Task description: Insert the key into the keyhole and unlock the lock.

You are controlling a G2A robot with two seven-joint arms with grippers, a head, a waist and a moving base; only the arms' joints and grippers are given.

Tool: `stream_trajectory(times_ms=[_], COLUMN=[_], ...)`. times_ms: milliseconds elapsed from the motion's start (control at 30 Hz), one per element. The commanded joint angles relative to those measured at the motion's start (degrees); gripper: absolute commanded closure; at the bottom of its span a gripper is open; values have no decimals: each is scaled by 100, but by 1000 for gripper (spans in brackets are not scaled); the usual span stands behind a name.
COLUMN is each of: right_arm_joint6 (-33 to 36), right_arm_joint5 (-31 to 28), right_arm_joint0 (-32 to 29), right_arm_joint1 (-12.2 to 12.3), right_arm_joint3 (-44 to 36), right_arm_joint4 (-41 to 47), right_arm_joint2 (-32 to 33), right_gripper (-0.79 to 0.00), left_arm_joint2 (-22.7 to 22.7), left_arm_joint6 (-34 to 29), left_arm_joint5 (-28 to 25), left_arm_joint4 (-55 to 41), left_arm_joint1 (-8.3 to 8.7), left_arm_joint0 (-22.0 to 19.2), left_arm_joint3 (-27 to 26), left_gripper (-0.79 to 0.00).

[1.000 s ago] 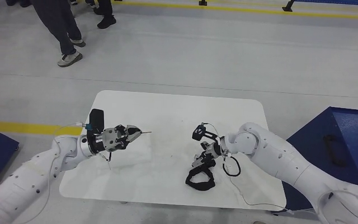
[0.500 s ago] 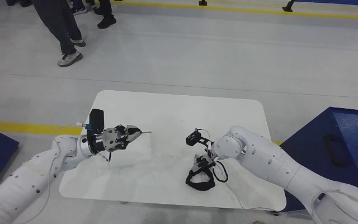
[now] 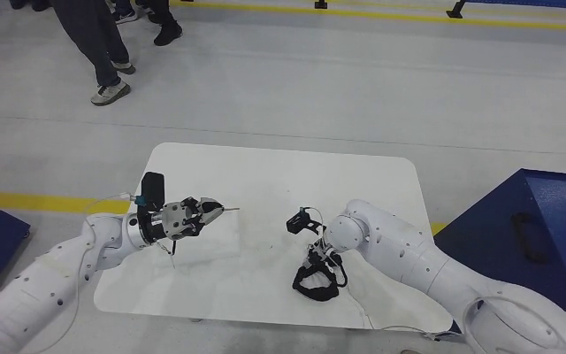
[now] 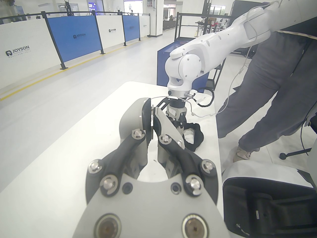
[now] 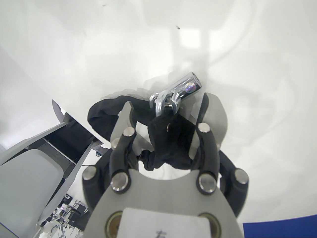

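Top view lays out the white desk (image 3: 265, 168), rounded at the corners, with both arms over it. The left claw (image 3: 210, 212) hangs over the desk's left part and points toward the middle. In the left wrist view the left claw (image 4: 151, 115) has its fingers pressed together on a thin dark piece. The right claw (image 3: 317, 261) points down at the near side, right of the middle. In the right wrist view the right claw (image 5: 166, 101) is spread, one finger on each side of the lock (image 5: 171, 134). One finger is close against the lock's black cover and a sliver of desk shows beside the other. The lock lies on the desk, its black loop (image 3: 316, 285) curling toward the near edge. Its chrome barrel (image 5: 185, 87) sticks out past the fingertips, round end face showing. Smallest is the key (image 3: 228, 211), pinched in the left claw, its thin blade jutting toward the lock but well apart from it.
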Motion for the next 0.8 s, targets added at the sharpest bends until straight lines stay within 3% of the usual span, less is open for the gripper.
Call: stream_trajectory(times_ms=[0,67,300,433,600,767], right_arm_joint6=[7,17,-94,-388,-1163,-1916], right_arm_joint5=[-32,-49,-310,-888,-2258,-4468], right_arm_joint0=[-3,8,14,-12,-96,-500], right_arm_joint1=[-91,-177,-350,-314,-60,350], right_arm_joint3=[151,297,677,832,1085,1449], right_arm_joint4=[-17,-66,-75,92,421,1110], right_arm_joint2=[1,6,147,376,905,1567], right_gripper=[-212,0,0,0,0,0], left_arm_joint2=[0,0,0,0,0,0], left_arm_joint6=[0,0,0,0,0,0], left_arm_joint5=[0,0,0,0,0,0], left_arm_joint4=[0,0,0,0,0,0], left_arm_joint1=[0,0,0,0,0,0], left_arm_joint0=[0,0,0,0,0,0], left_arm_joint3=[0,0,0,0,0,0], left_gripper=[0,0,0,0,0,0])
